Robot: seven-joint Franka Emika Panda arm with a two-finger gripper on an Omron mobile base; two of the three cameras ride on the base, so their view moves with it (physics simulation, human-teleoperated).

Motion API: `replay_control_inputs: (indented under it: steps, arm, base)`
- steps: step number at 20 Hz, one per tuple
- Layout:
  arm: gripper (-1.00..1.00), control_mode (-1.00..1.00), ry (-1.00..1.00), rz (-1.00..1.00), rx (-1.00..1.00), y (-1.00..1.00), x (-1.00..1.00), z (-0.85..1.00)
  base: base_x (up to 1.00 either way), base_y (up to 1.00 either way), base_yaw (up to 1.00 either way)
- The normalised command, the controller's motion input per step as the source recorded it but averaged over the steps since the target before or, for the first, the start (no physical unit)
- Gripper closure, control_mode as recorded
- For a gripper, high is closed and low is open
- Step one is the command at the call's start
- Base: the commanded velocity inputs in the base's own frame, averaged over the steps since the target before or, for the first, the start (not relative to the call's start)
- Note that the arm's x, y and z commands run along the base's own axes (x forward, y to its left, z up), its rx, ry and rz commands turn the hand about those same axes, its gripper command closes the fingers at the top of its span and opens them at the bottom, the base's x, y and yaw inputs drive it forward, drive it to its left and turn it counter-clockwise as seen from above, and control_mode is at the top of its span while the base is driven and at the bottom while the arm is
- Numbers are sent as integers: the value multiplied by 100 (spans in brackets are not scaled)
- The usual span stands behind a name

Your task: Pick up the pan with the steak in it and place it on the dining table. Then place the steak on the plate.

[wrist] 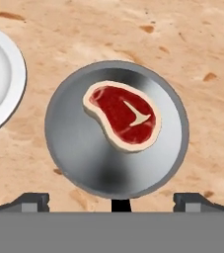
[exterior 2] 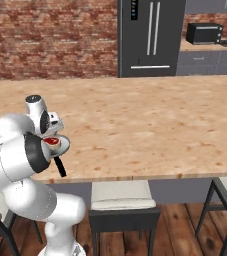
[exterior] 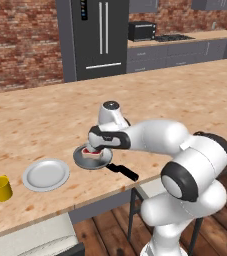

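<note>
**Pan on table, gripper spread above it**

You have the pan [wrist: 116,131] sitting flat on the dining table [exterior: 185,100], near its front edge, black handle [exterior: 123,171] pointing toward the robot. The steak [wrist: 123,115] lies inside the pan, a little off centre, away from the handle side. The plate [exterior: 46,174] rests on the table just beside the pan, apart from it, with a yellow mug [exterior: 1,188] further along on the plate's far side. Your gripper [wrist: 111,201] hangs over the pan, looking straight down; its fingers [wrist: 32,201] stand wide apart, grasping nothing, one tip at each side of the pan's near rim. Stools [exterior 2: 121,200] stand under the table edge
</note>
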Motion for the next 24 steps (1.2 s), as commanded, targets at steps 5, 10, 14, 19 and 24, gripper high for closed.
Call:
replay_control_inputs:
  steps: [5,10,14,19,24]
  arm:
    - [-100,-100,1,15,-2,1,-1,-3]
    - [-100,-100,1,2,-3,0,0,-9]
    - [-100,-100,3,2,-3,0,6,-22]
    - [-100,-100,4,2,0,0,27,-15]
    - [-100,-100,4,1,0,3,29,-14]
  base:
    - [0,0,0]
    - [0,0,0]
    - [0,0,0]
    - [0,0,0]
    - [0,0,0]
